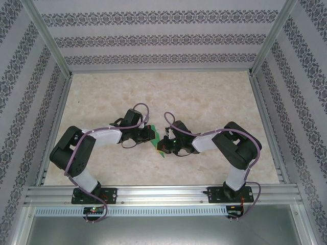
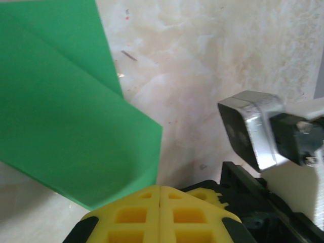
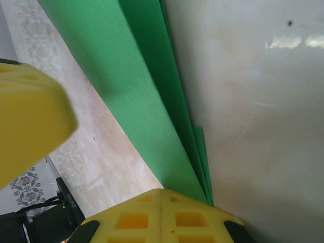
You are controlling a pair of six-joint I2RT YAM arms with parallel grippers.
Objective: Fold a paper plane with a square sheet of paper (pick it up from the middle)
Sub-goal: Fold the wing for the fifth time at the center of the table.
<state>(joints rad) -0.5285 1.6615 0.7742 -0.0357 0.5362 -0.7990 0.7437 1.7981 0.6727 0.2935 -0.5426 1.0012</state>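
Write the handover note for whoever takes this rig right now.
Left gripper: shut, tips at a corner of the folded bright green paper sheet.
Right gripper: shut at the sheet's layered, creased edge; grip or press unclear.
Paper: tilted up from the marbled table, mid-table between both grippers.
Done: several folds in.
To do: finish the plane's dart shape.

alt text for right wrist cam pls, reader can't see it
Folded green paper, several layers stacked, runs diagonally from the top edge down to the closed yellow pads of the right pincer. Pale marbled table around it; a blurred yellow shape at left.
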